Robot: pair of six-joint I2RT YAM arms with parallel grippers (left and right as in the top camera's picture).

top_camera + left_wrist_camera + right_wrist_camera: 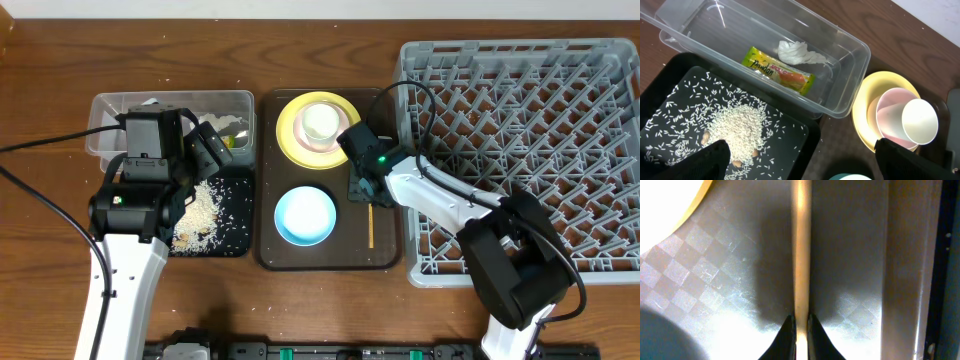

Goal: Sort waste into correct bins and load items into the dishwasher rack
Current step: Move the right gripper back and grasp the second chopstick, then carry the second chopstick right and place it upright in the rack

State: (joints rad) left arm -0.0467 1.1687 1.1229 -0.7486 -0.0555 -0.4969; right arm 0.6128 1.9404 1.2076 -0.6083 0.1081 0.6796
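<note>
Overhead, the right gripper (365, 190) sat low on the brown tray (330, 258), the chopstick (370, 228) trailing toward the table's near edge and the rack (520, 45) just to its right. Left wrist: the left gripper (802, 150) hung spread above the black tray (662, 97). Right wrist: 2 fingertips (786, 340) pinched the chopstick, which ran straight ahead.

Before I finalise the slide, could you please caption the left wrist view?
Snack wrapper and tissue in clear tub; rice in black tray; cup, bowl, plate stacked.

Yellow plate (288, 135), pink bowl (887, 107), white cup (919, 121), blue bowl (305, 215), tan chopstick (801, 255) — brown tray (715, 265), checkered. Grey rack (540, 110); black tray (662, 87) — white rice (737, 125). Yellow-green wrapper (778, 71), white tissue (799, 53).
</note>
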